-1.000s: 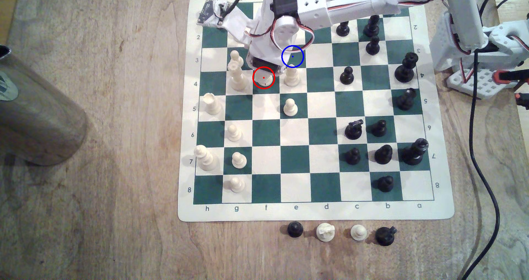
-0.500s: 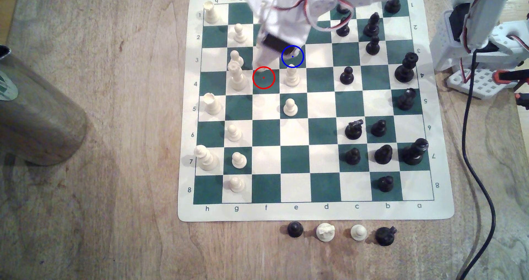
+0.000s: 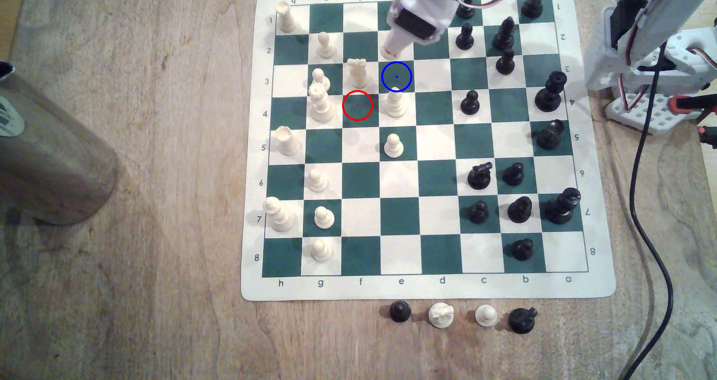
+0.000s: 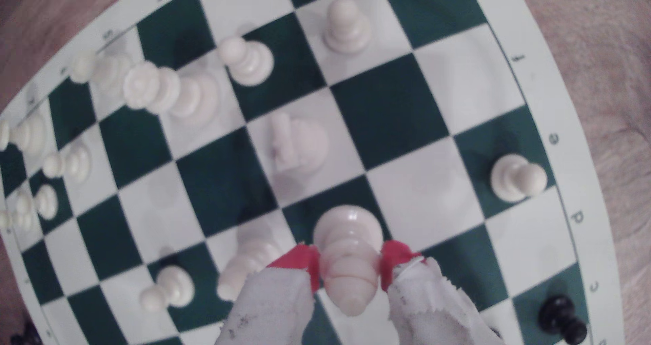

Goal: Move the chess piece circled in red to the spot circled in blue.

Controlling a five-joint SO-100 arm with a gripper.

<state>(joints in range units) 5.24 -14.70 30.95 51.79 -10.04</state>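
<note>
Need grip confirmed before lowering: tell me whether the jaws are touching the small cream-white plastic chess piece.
Touching. The wrist view shows the red-taped fingertips pressed against both sides of the small cream-white plastic chess piece, no gap either side.

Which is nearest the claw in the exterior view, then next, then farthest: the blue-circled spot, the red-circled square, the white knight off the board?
From the claw, which holds the chess piece:
1. The spot, just below it.
2. The red-circled square, lower, toward the view's left.
3. The white knight, below the board's edge.

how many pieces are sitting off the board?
4, in a row on the table below the board's lettered edge, from the exterior view's left: black pawn, cream knight, cream pawn, black knight.
</note>
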